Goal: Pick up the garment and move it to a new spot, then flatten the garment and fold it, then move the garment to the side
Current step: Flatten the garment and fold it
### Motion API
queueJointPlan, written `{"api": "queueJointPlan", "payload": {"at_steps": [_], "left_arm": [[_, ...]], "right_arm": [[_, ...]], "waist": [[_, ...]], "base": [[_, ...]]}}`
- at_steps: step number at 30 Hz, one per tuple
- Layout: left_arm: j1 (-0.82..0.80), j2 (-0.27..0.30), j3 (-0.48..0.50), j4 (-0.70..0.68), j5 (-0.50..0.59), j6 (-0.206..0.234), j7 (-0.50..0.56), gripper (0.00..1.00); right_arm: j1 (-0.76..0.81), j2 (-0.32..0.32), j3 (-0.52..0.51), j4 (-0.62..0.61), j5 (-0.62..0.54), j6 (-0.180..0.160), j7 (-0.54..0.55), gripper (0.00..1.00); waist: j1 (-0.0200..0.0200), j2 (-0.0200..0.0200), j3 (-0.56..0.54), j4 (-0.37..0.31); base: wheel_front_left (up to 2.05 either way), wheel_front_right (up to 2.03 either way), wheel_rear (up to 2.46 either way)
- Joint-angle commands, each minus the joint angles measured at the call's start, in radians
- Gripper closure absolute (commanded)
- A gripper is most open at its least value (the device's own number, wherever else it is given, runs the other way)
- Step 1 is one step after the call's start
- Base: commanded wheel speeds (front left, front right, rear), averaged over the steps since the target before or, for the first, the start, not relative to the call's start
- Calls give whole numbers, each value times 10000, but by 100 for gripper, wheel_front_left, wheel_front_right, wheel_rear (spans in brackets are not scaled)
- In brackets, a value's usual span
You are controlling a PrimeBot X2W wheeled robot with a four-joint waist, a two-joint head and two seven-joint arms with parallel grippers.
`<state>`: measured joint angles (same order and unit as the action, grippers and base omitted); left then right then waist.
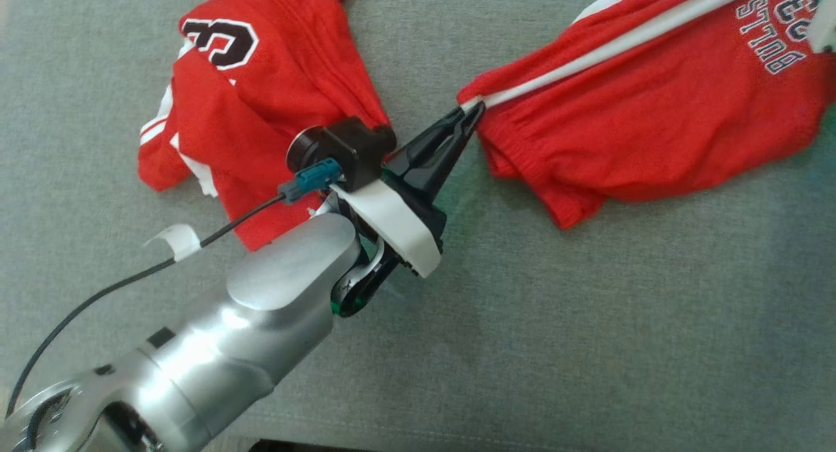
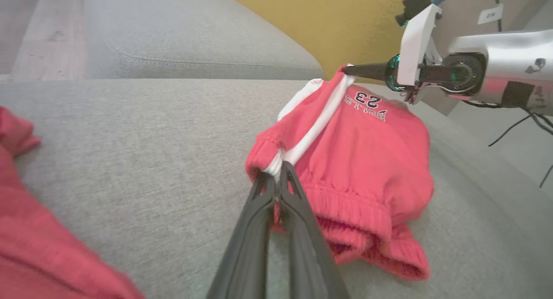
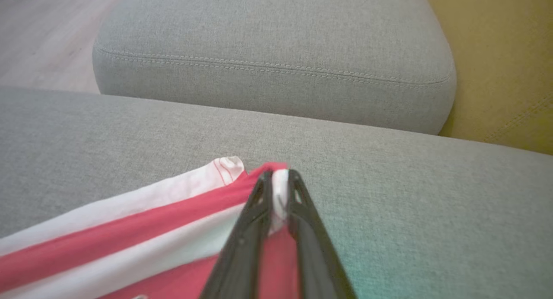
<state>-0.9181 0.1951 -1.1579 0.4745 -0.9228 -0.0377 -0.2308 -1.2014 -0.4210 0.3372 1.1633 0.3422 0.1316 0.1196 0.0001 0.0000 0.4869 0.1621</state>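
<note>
The garment [image 1: 653, 125] is a pair of red shorts with a white side stripe and "BULLS 23" print, stretched across the grey sofa seat at the upper right. My left gripper [image 1: 474, 110] is shut on its elastic waistband corner, right where the white stripe ends; in the left wrist view the dark fingers [image 2: 276, 171] pinch that corner of the garment [image 2: 367, 152]. My right gripper [image 3: 280, 178] is shut on the far hem at the white stripe of the garment [image 3: 129, 230]. In the left wrist view the right gripper [image 2: 349, 70] holds that far end raised.
A second red garment [image 1: 248, 93] with a large black number lies crumpled at the upper left, partly under my left wrist; it also shows as a red garment [image 2: 26, 230]. A grey back cushion [image 3: 268, 52] and a yellow surface [image 3: 497, 52] border the sofa seat [image 1: 588, 321].
</note>
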Motion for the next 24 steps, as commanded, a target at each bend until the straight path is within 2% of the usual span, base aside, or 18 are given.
{"api": "queueJointPlan", "payload": {"at_steps": [1, 2, 3, 10, 15, 19, 24], "left_arm": [[-366, 167, 479, -90, 88, 101, -130, 54], [-372, 153, 527, -18, 128, 183, -153, 9], [-375, 139, 570, 43, 161, 241, -173, 0], [-177, 141, 868, 382, 212, 381, -259, 0], [87, 314, 1312, 463, 406, 699, -298, 0], [444, 574, 2275, -29, 1025, 1183, -306, 0], [1434, 927, 3889, -1086, 2297, 1882, -308, 0]], "right_arm": [[-343, -8, -65, -145, -3, -9, -222, 0], [-387, 8, -96, -40, -10, -9, -333, 0], [-428, 13, -136, 75, -20, -9, -443, 0], [-413, 132, -375, 573, 37, -9, -1420, 0], [10, 429, -422, 432, 359, -9, -2483, 0], [625, 740, -410, -98, 925, -9, -3334, 0], [1897, 1164, -354, -1704, 1812, -9, -3777, 0]], "waist": [[-1, 0, 29, 57], [-1, 0, 29, 79], [-1, 0, 21, 94], [-1, 0, -444, -1], [-1, 0, -1106, -242], [-1, 0, -1698, -509], [-1, 0, -2348, -906]], "base": [[0, 0, 0], [0, 0, 0], [0, 0, 0], [0, 0, 0], [0, 0, 0], [0, 0, 0], [0, 0, 0]]}}
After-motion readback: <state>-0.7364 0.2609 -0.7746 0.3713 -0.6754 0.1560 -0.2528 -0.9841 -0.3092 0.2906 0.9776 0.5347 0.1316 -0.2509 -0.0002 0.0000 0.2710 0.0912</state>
